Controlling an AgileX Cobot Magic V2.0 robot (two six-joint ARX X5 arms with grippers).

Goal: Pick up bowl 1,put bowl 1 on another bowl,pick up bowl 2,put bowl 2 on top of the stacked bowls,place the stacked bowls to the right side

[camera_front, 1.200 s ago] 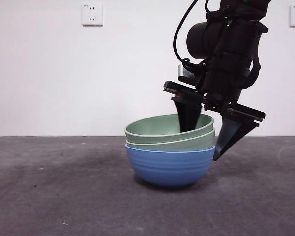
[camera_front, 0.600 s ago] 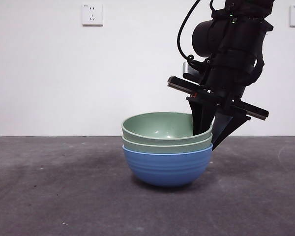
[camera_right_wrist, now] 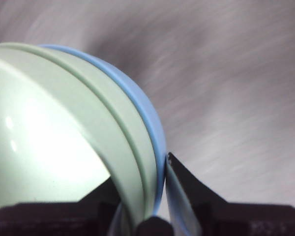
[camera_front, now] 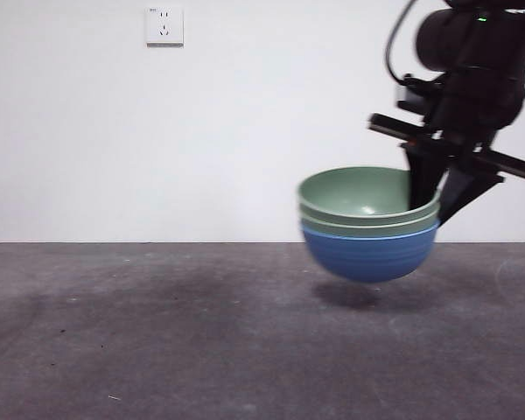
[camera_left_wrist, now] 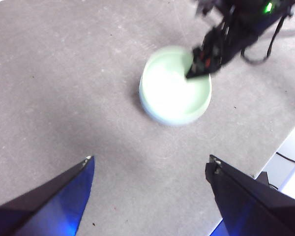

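Above the table [camera_front: 157, 350], 1 blue bowl [camera_front: 367, 258], 2 green bowls [camera_front: 359, 206], right hand [camera_front: 437, 206] gripping rims

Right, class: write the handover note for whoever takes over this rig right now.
Right gripper: shut on the rim of the stack, one jaw inside, one outside.
Left gripper: open, holds nothing, waits above the table.
Stack: two green bowls nested in the blue bowl, off the table, shadow beneath.
Done: both green bowls stacked, stack picked up.
Left: carry it right, set it down, let go.
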